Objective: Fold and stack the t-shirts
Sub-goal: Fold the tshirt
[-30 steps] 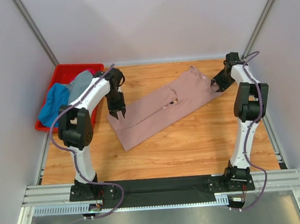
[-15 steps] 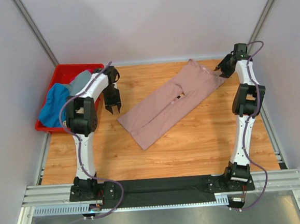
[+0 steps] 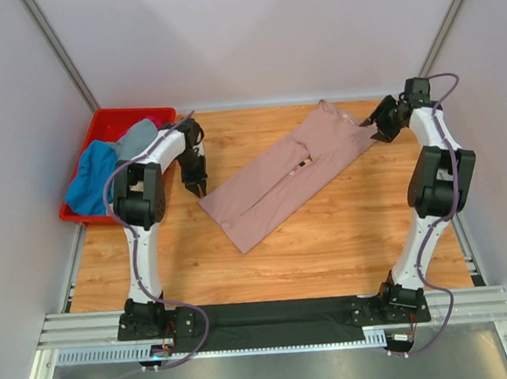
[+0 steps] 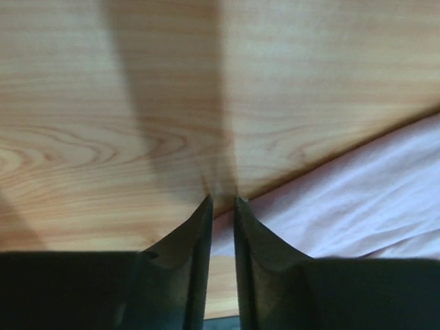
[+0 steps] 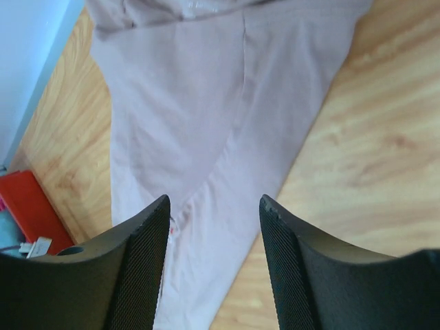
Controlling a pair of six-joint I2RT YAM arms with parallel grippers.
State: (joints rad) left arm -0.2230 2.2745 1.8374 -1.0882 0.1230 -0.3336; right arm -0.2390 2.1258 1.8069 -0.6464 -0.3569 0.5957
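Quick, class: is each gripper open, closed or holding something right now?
Left gripper: jaws only narrowly apart, empty, at the pink t-shirt edge.
Right gripper: partly open, empty, above that shirt.

Lab test cell: white panels (image 3: 250, 32), aluminium framing (image 3: 56, 49)

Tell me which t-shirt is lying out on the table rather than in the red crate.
The dusty-pink one, spread diagonally on the wooden table; the blue shirt and grey shirt sit bunched in the crate.
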